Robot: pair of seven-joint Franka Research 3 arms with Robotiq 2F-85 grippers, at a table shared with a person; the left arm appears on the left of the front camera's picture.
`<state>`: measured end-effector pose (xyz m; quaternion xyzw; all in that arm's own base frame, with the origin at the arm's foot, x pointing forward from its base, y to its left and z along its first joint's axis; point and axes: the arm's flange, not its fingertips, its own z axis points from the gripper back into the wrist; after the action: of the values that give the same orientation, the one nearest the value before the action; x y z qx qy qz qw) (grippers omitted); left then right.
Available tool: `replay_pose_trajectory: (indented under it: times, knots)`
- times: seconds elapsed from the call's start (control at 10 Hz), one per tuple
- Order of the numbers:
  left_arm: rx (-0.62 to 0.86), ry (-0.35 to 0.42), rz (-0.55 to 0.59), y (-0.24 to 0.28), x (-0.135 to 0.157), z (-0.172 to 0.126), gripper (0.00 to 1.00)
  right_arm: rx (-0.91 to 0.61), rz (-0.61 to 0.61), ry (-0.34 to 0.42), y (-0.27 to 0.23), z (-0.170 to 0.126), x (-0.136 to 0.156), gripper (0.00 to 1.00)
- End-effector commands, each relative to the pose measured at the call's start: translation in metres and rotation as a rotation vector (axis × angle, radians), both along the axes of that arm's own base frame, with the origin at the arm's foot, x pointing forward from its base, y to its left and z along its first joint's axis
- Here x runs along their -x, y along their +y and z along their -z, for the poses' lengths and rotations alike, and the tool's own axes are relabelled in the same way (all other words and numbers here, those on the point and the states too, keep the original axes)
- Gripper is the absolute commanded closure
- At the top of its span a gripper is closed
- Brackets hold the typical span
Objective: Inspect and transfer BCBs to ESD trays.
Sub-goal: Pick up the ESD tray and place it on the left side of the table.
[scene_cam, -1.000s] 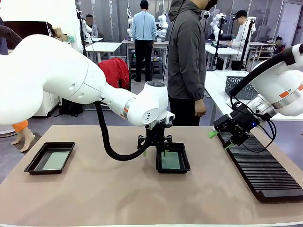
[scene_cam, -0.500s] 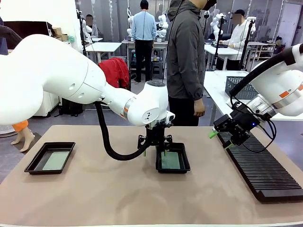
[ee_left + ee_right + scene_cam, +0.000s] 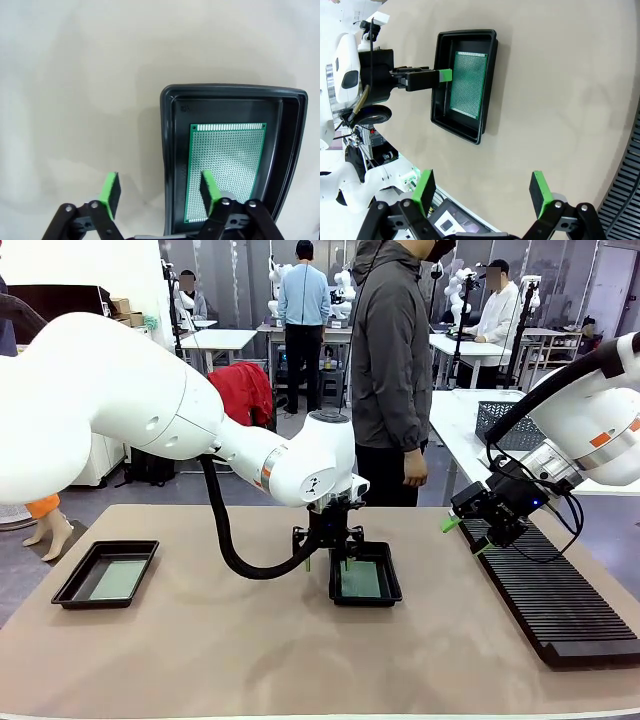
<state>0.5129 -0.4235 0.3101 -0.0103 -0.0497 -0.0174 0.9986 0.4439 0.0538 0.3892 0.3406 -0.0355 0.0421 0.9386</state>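
Observation:
In the front view my left gripper [image 3: 327, 558] hangs low over the left rim of the middle ESD tray [image 3: 393, 580], where a green BCB [image 3: 362, 580] lies flat. The left wrist view has this gripper [image 3: 160, 192] open astride the tray's rim [image 3: 167, 130]. One pad is over the bare table and the other over the BCB [image 3: 227, 160], and nothing is gripped. A second ESD tray [image 3: 72, 588] at the left holds another BCB [image 3: 118, 580]. My right gripper [image 3: 463, 536] hovers open and empty near the rack; from its wrist [image 3: 482, 192] I see the middle tray [image 3: 462, 132] and its BCB [image 3: 467, 85].
A long black ribbed rack [image 3: 560, 600] runs along the table's right side. A person in a dark jacket [image 3: 392, 360] stands at the far edge behind the middle tray. A grey wire basket [image 3: 510, 425] sits on the table behind. Open tabletop lies between the two trays.
My left gripper's fingers have drawn slightly closer together over the tray's rim. Both arms otherwise hold their places. The person has shifted a little.

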Motion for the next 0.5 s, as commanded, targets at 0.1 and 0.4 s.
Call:
replay_pose_trajectory:
  times: [0.1, 0.4]
  knots:
    - [0.027, 0.004, 0.013, 0.0033, -0.0008, 0.0039, 0.29, 0.007, 0.015, 0.007, 0.0011, -0.0010, 0.0005, 0.00]
    - [0.034, 0.005, 0.006, 0.0035, -0.0021, 0.0069, 0.46, 0.007, 0.015, 0.007, 0.0011, -0.0010, 0.0005, 0.00]
